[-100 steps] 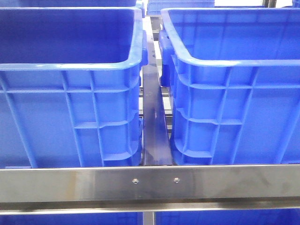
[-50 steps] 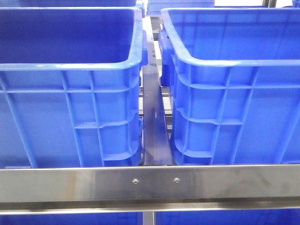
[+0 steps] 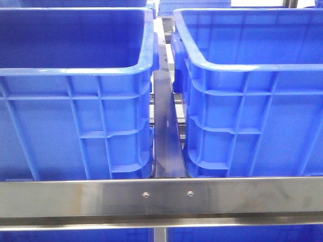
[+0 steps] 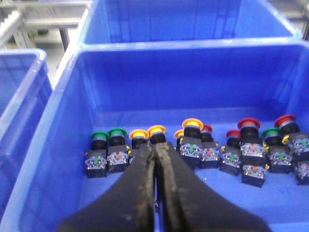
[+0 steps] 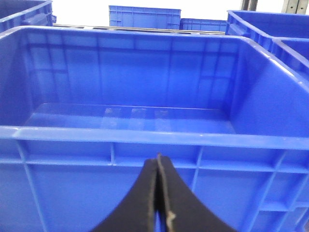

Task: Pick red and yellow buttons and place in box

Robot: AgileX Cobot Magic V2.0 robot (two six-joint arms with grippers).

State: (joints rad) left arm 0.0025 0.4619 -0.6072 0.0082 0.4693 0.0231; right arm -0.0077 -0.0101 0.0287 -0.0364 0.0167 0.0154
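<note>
In the left wrist view, a row of push buttons on black switch bodies lies on the floor of a blue crate [image 4: 58,125]. Yellow-capped buttons [image 4: 157,129] sit just beyond my left gripper [image 4: 155,145], which is shut and empty above the crate floor. Red-capped buttons [image 4: 248,123] lie further along the row. In the right wrist view, my right gripper [image 5: 158,157] is shut and empty, just outside the near wall of an empty blue box [image 5: 130,136]. Neither gripper shows in the front view.
Green-capped buttons [image 4: 99,136] lie at one end of the row. The front view shows two large blue crates, left [image 3: 75,70] and right [image 3: 242,65], with a steel bar in the gap between them, behind a steel rail [image 3: 161,196]. More blue crates stand around.
</note>
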